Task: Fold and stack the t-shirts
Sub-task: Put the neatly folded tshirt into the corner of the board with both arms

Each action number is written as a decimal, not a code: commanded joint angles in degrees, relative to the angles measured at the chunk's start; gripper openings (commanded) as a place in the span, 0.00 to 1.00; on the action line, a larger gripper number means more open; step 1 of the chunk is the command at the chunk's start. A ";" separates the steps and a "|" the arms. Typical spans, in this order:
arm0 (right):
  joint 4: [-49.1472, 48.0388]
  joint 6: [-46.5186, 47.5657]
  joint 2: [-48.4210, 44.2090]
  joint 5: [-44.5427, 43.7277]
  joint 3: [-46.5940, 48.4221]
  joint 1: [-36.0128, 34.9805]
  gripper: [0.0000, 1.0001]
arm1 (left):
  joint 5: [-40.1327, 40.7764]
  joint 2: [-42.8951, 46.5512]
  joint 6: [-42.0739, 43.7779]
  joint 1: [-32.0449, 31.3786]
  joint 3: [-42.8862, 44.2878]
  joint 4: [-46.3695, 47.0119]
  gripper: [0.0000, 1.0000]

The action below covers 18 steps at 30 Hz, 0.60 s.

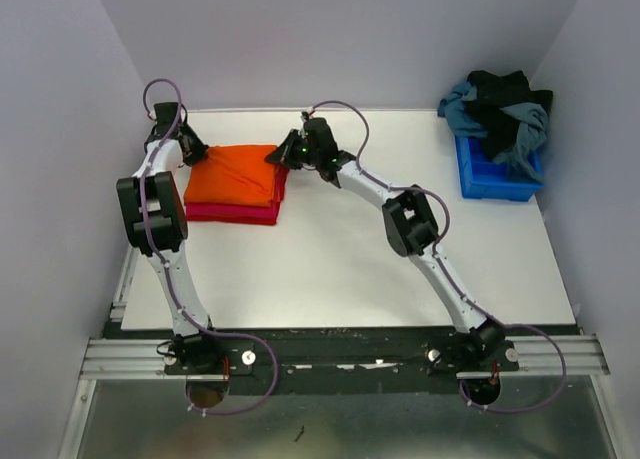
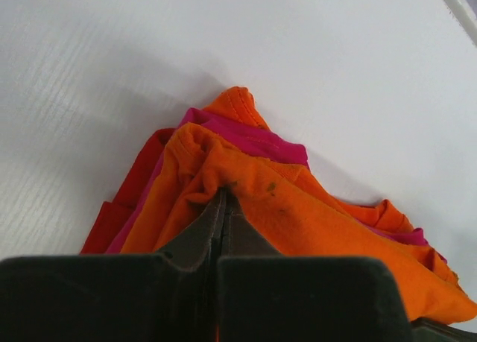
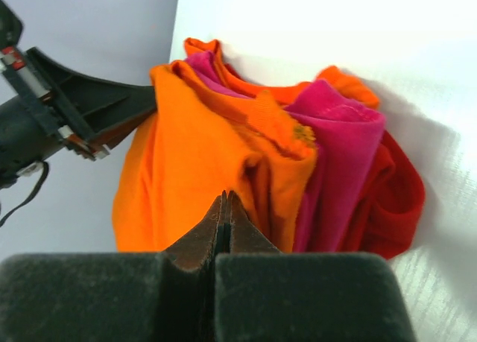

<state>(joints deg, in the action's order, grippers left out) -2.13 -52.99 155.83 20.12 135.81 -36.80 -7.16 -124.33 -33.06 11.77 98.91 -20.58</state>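
Observation:
The orange t-shirt [image 1: 235, 174] lies folded on top of the magenta-red t-shirt [image 1: 230, 214] at the far left of the white table. My left gripper [image 1: 197, 157] is at the stack's far left corner. In the left wrist view it [image 2: 223, 194] is shut, with the orange cloth [image 2: 313, 215] bunched at its tips above magenta layers [image 2: 246, 137]. My right gripper [image 1: 280, 155] is at the stack's far right corner. In the right wrist view it [image 3: 226, 196] is shut, its tips against the orange cloth [image 3: 186, 156] beside the magenta fold [image 3: 343, 156]; no cloth shows between its jaws.
A blue bin [image 1: 495, 179] at the far right corner holds a heap of dark and teal clothes [image 1: 500, 114]. White walls stand close behind and left of the stack. The left arm's gripper body [image 3: 74, 111] shows in the right wrist view.

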 commanded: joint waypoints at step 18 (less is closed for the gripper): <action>-12.11 8.43 -21.45 9.04 -28.67 -0.64 0.01 | 8.11 24.40 1.33 1.24 -18.66 -0.16 0.03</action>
<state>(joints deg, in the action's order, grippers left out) -9.26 -47.86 137.21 22.74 110.02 -36.77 -3.20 -103.46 -32.36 12.43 84.73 -21.08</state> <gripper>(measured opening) 0.012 0.032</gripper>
